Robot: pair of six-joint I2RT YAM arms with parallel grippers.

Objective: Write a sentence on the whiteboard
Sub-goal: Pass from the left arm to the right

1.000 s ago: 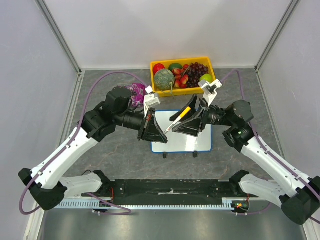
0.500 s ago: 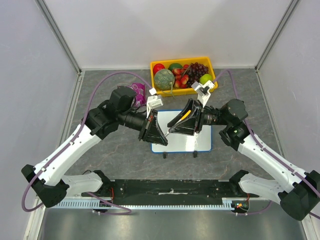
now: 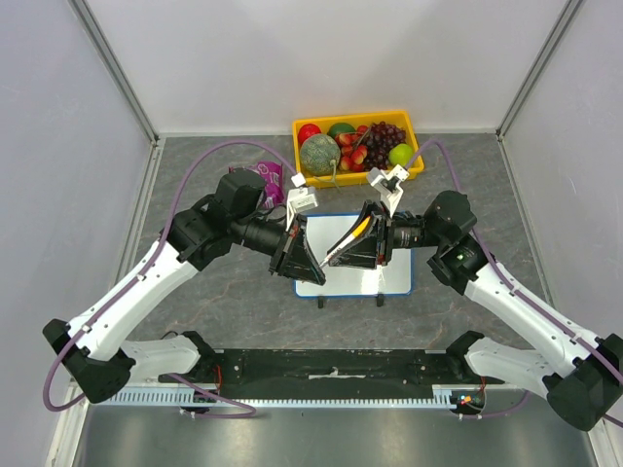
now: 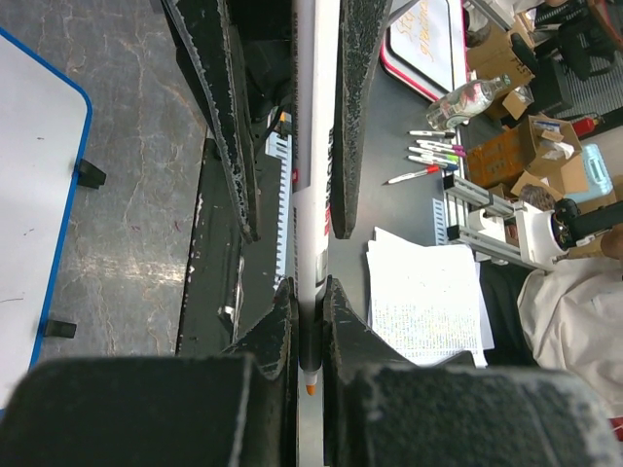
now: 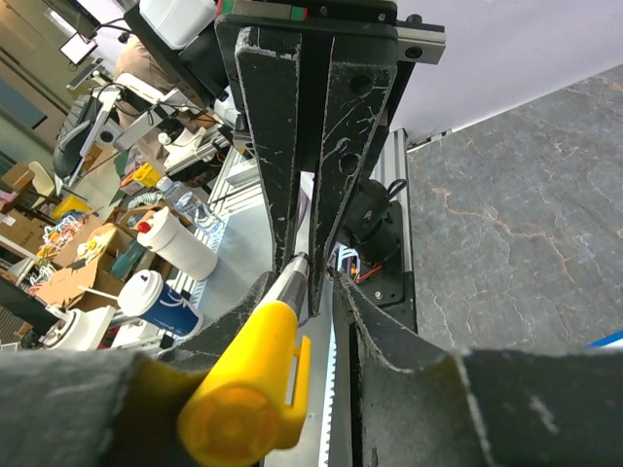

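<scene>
While my left gripper (image 3: 313, 261) has stayed almost in place over the last second, my right gripper (image 3: 348, 251) has sunk a little. The two now sit nose to nose above the table, and the marker (image 3: 352, 233) between them has kept nearly the same slant, its thin end pointing down at my left side. From my left wrist I see my own fingers (image 4: 280, 326) pinched on the marker's dark end, so that hand is clenched on it. From my right wrist the yellow cap (image 5: 248, 404) fills the foreground and my fingers bracket the barrel, but I cannot tell whether they press on it or only flank it. I judge this to be a regrip or hand-over between my two hands rather than writing, since the marker hangs in the air, off the surface. Under both grippers, flat on the grey table and centred between my arms, lies the whiteboard (image 3: 389, 277). Its blue rim and black feet show at the near edge. The part I can see is plain white with none of the sentence on it, though much of it is hidden beneath me. Just beyond its far edge stands the yellow tray (image 3: 380, 115) of fruit.
</scene>
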